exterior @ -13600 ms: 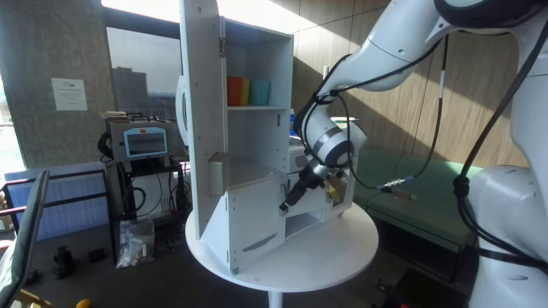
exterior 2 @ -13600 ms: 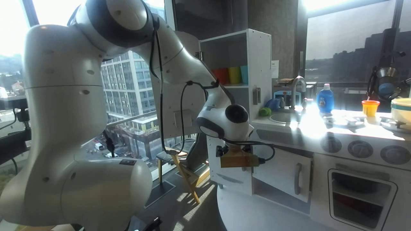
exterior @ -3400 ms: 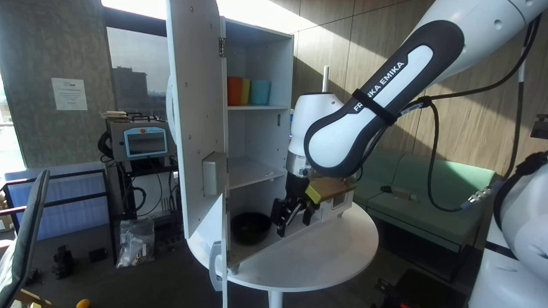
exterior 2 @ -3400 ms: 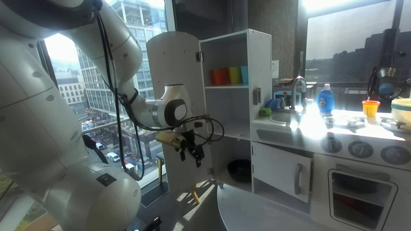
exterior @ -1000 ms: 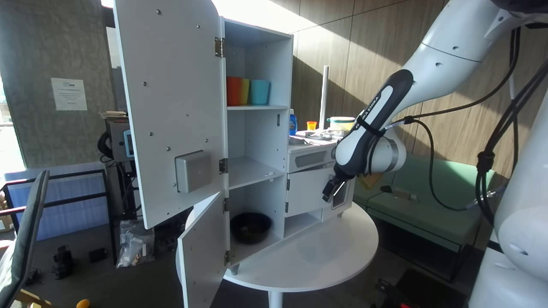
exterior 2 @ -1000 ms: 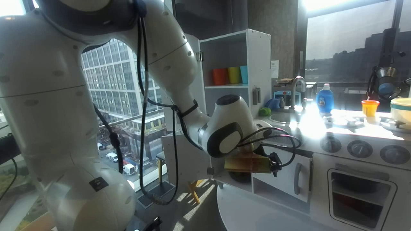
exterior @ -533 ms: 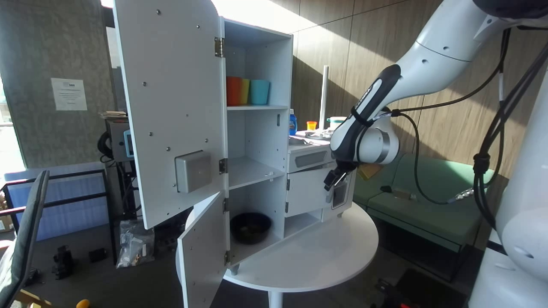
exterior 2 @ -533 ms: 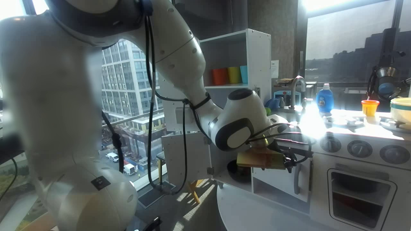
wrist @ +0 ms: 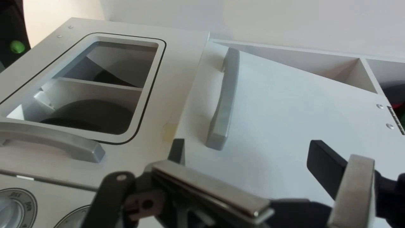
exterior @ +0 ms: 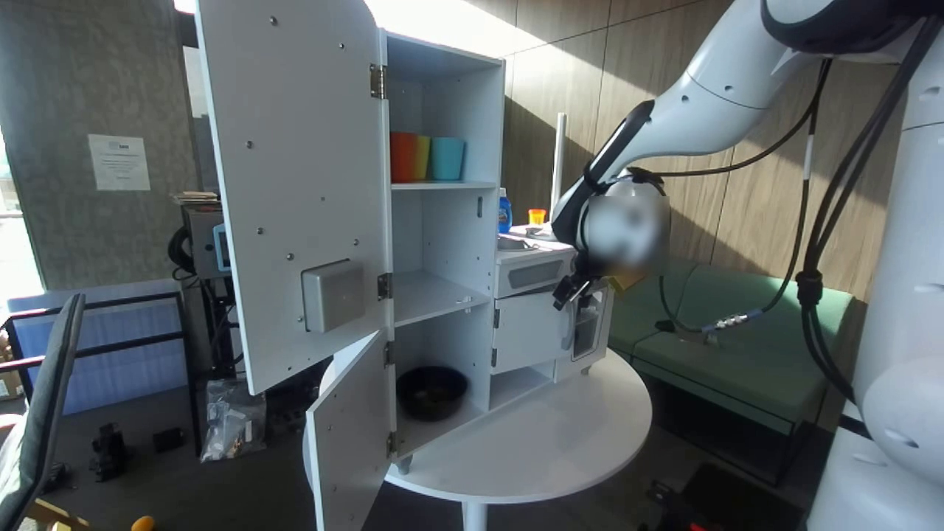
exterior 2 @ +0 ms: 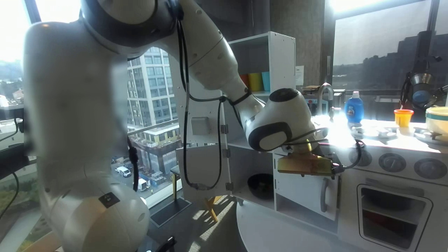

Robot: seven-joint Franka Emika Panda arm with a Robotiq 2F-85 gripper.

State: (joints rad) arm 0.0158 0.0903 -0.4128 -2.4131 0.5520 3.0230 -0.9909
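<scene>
Black-and-silver two-fingered metal hand (wrist: 247,148), fingers well apart, before a bowed grey bar handle (wrist: 226,101) on a flat white cupboard door (wrist: 284,117).
The hand holds nothing, and no contact shows; in the wrist view the bar handle lies just beyond the fingertips, between them. It looks stiff, smooth, perhaps a little slippery; its middle, arching off the panel, seems the best hold, one finger along each long side. The cupboard door appears ajar, a thin rigid board, likely light, turning on a dark metal hinge (wrist: 396,120) and set back from the near curved edge of the round white counter (exterior: 546,457). Beside it, a white oven door (wrist: 147,90) has its own curved grey oven handle (wrist: 58,139); toward the counter's left edge in an exterior view sits a round black bowl (exterior: 431,394).
</scene>
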